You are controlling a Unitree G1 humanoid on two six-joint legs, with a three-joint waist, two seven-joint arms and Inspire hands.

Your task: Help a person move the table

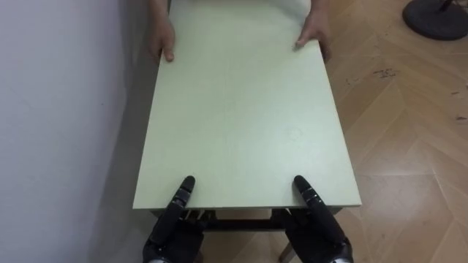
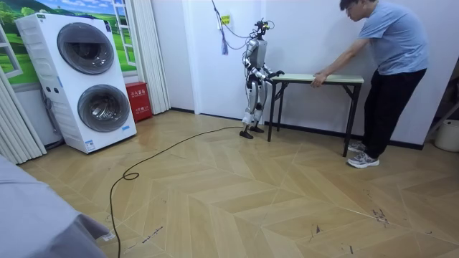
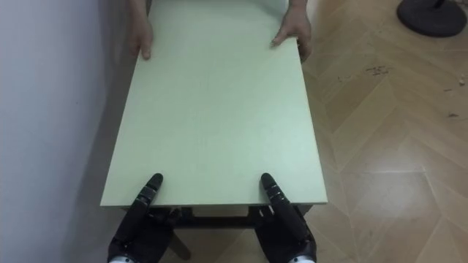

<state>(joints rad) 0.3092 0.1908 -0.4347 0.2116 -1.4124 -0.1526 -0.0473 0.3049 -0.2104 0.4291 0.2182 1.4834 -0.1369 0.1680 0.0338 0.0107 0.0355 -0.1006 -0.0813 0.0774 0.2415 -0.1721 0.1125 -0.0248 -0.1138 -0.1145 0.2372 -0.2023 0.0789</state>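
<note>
Left hand, right hand, clamping near edge of table

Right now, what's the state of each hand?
Left hand: at the near edge of the table, closed on it.
Right hand: at the same edge, closed on it too.

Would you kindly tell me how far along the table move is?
Done: the left hand and right hand are at the near edge of the table; the person's hands hold the far end. In hand: nothing visibly lifted. Left: only letting go of the table; it stands beside the wall.
</note>
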